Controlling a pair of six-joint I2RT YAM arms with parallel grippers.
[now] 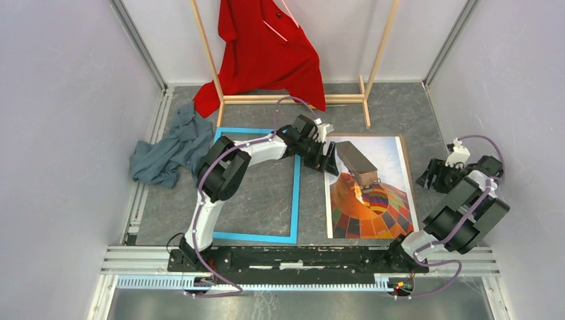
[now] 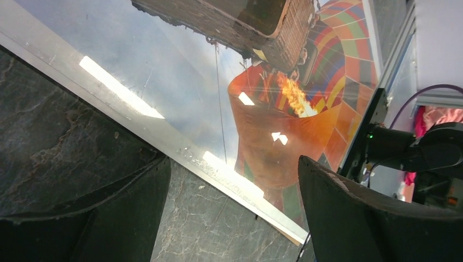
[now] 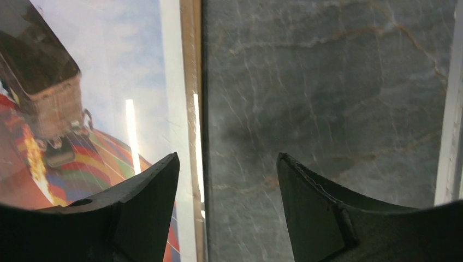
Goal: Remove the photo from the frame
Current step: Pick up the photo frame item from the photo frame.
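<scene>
The photo [image 1: 380, 193] lies flat on the table [image 1: 413, 107], just right of the frame [image 1: 253, 236], so we judge the removal all but done.

Both pincers stand wide and hold nothing. The left pincer [image 1: 328, 155] hangs low over the print's left edge, and the right pincer [image 1: 430, 177] sits off its right edge. The best move now is to lift the left pincer straight up before swinging it away, so no finger catches the glossy edge and drags it. As a holder, the light blue frame is empty and we see bare table through its opening. Under the print a thin tan strip of backing board [image 3: 191, 82] shows along the right side. If that has to come off too, pinch the paper alone.
</scene>
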